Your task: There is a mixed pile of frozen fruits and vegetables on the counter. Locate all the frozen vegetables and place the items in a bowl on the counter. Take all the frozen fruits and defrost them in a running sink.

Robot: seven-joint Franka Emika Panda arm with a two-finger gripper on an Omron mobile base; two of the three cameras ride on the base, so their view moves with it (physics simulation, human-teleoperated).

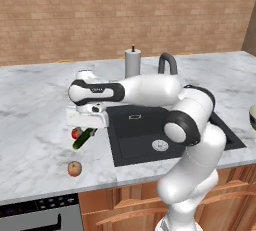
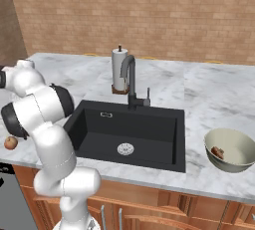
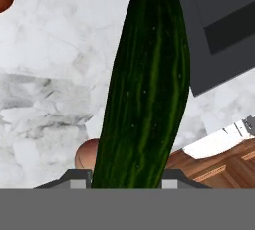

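Nearest me I see wooden cabinets [image 2: 149,201] under the front edge of the white-grey marble counter [image 1: 35,100]. An orange-tan peach [image 1: 74,168] sits near that edge, left of the black sink [image 1: 145,135] with its silver drain [image 2: 125,149]. My hand [image 1: 87,125] is closed on the dark-green cucumber [image 3: 144,89], which hangs tilted just above the counter beside the sink's left rim; a red ball [image 1: 76,133] lies just beside it. On the right of the sink, the cream bowl [image 2: 230,137] holds a brownish lump [image 2: 217,152]. Further back: grey faucet [image 2: 130,77], paper towel roll [image 2: 118,69], then the brick wall [image 2: 149,10].
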